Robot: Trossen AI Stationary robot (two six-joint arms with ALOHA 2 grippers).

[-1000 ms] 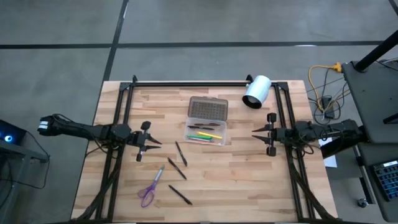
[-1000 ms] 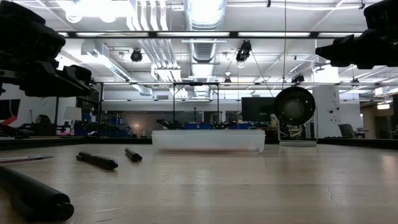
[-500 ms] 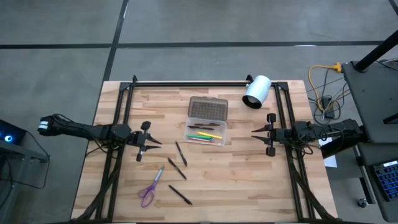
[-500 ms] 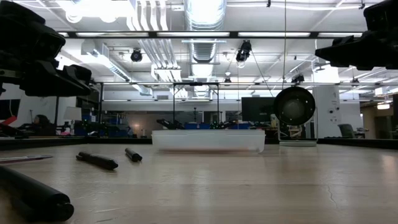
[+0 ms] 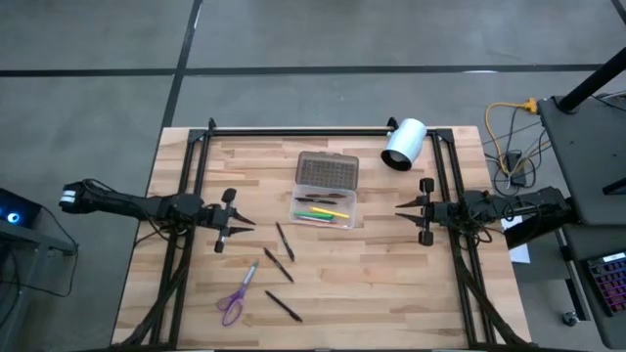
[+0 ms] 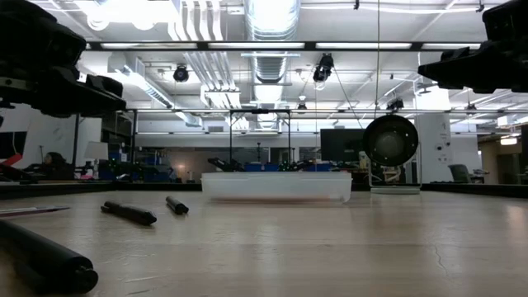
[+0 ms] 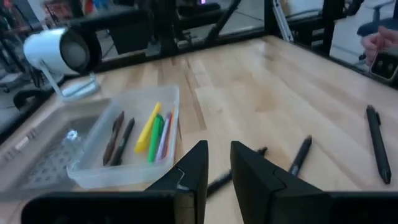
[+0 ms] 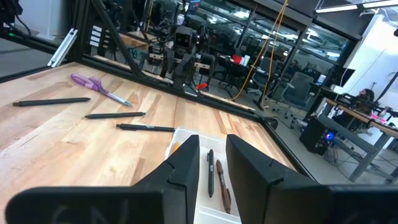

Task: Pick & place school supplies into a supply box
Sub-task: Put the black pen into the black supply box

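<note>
The table [image 5: 391, 284] had much free wood around the open box [image 5: 323, 208], which stood in its middle and already held several pens. Three dark pens [image 5: 285, 242] and the scissors [image 5: 235, 298] lay outside. Both left gripper [image 5: 231, 225] and right gripper [image 5: 416, 210] hovered empty, fingers slightly apart.

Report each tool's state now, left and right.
Left tool: open, narrow gap, holding nothing.
Right tool: open, narrow gap, holding nothing.
</note>
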